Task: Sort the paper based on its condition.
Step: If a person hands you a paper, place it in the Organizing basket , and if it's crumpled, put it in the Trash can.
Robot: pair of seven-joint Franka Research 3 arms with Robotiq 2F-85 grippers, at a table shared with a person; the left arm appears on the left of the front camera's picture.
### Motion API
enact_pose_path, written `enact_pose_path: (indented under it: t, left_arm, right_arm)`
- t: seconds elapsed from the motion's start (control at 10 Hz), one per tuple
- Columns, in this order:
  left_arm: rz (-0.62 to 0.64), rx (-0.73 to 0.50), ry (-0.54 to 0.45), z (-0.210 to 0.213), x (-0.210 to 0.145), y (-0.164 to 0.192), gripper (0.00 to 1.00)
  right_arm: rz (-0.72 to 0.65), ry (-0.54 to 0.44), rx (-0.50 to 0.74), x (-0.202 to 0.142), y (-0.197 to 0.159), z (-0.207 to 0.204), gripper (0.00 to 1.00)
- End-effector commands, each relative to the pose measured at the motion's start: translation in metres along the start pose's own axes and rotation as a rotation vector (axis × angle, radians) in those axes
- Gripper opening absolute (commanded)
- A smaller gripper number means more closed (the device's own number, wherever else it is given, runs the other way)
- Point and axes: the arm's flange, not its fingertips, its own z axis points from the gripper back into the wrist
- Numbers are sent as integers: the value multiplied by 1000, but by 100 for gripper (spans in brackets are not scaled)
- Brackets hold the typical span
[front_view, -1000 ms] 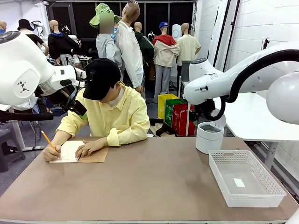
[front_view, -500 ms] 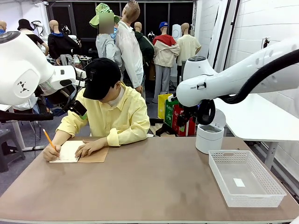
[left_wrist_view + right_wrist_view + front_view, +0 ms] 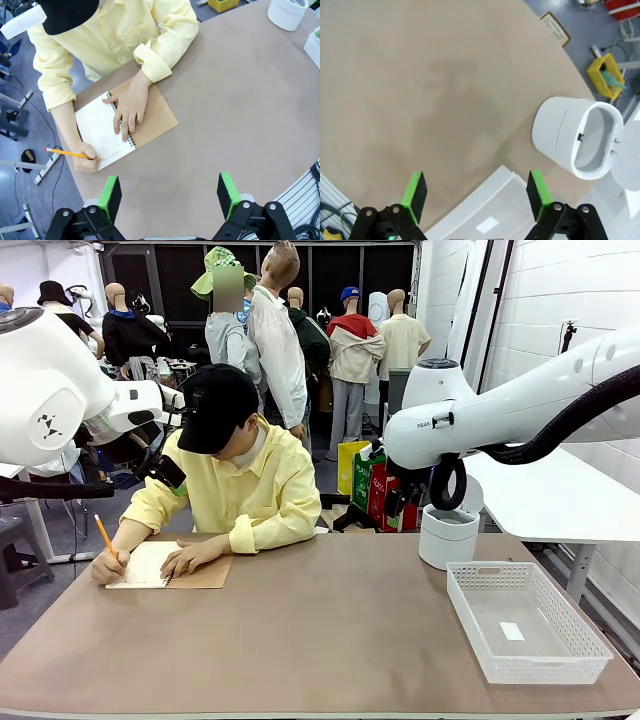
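The paper as loose sheets is out of view. A person at the far left writes with an orange pencil (image 3: pixel 103 538) on the white page of a spiral notebook (image 3: pixel 197 573) with a tan cover, one hand flat on it. From above, the notebook (image 3: pixel 155 120) lies ahead of my left gripper (image 3: pixel 169 196), which hangs high over the table, open and holding nothing. My right gripper (image 3: pixel 476 195) is open too, with some tabletop and a corner of the white basket between its green pads (image 3: pixel 415 196). It hovers near the white bin (image 3: pixel 560 135).
A round white bin (image 3: pixel 447 535) with its lid up stands at the far right. A white mesh basket (image 3: pixel 580 635) sits in front of it with a small white slip inside. The table's near edge (image 3: pixel 300 708) runs along the bottom.
My right arm has swung inward toward the table's middle and stays at about the same height. The person keeps writing. My left arm has stayed put.
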Motion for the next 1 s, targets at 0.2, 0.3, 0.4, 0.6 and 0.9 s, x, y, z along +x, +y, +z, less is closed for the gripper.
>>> enact_pose_path:
  t: [0.2, 0.3, 0.4, 0.6, 0.9]
  left_arm:
    - [1, -4, 6, 1, 0, 0, 100]
    - [1, -4, 6, 1, 0, 0, 100]
    - [1, -4, 6, 1, 0, 0, 100]
    - [1, -4, 6, 1, 0, 0, 100]
    - [1, -4, 6, 1, 0, 0, 100]
  right_arm:
    - [-5, -44, 78, 1, 10, 10, 100]
    - [-4, -83, 171, -8, 19, 20, 100]
    - [-6, -121, 224, -21, 26, 31, 100]
    - [-15, -237, 255, -54, 38, 53, 100]
    - [1, -392, 266, -98, 55, 74, 100]
